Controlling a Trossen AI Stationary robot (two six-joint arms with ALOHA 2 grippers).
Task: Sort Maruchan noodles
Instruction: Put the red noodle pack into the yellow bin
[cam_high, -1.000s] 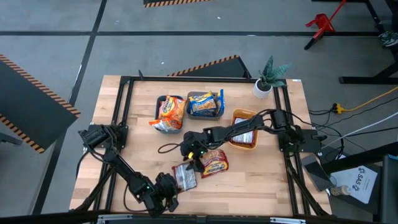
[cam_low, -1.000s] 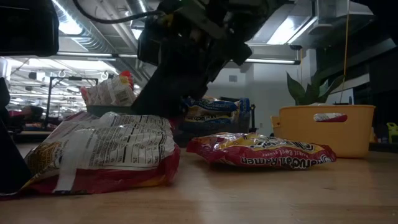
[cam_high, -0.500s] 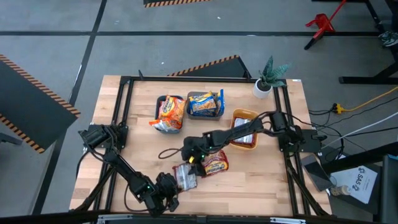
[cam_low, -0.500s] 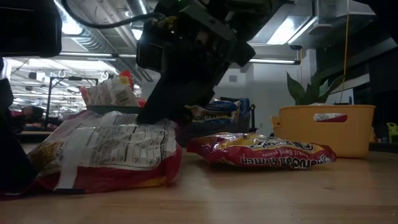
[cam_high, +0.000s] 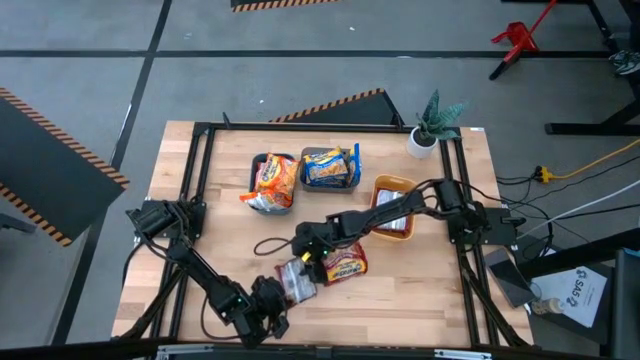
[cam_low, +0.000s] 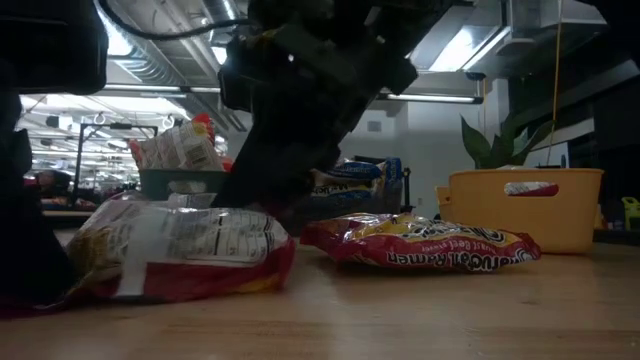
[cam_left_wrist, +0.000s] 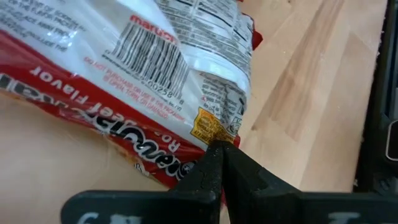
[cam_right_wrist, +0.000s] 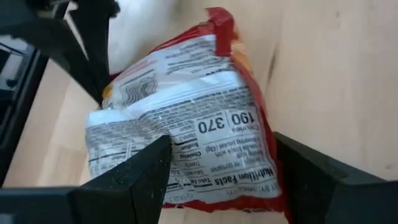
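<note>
So the silvery-white Maruchan packet (cam_high: 297, 281) lies near the tabletop's front edge, left tool (cam_left_wrist: 219, 163) pinched together on its crimped corner, right tool (cam_right_wrist: 219, 163) spread wide over it; it's light, crinkly and slippery, so I'd grab across the flat middle.

The packet (cam_right_wrist: 186, 137) between my matt black plastic fingers (cam_right_wrist: 134, 177) is glossy, crinkled plastic film, white and red. Under it, the table (cam_high: 420, 290) is pale, smooth wood with visible grain. The orange tray (cam_low: 525, 205) looks like matt plastic.
</note>
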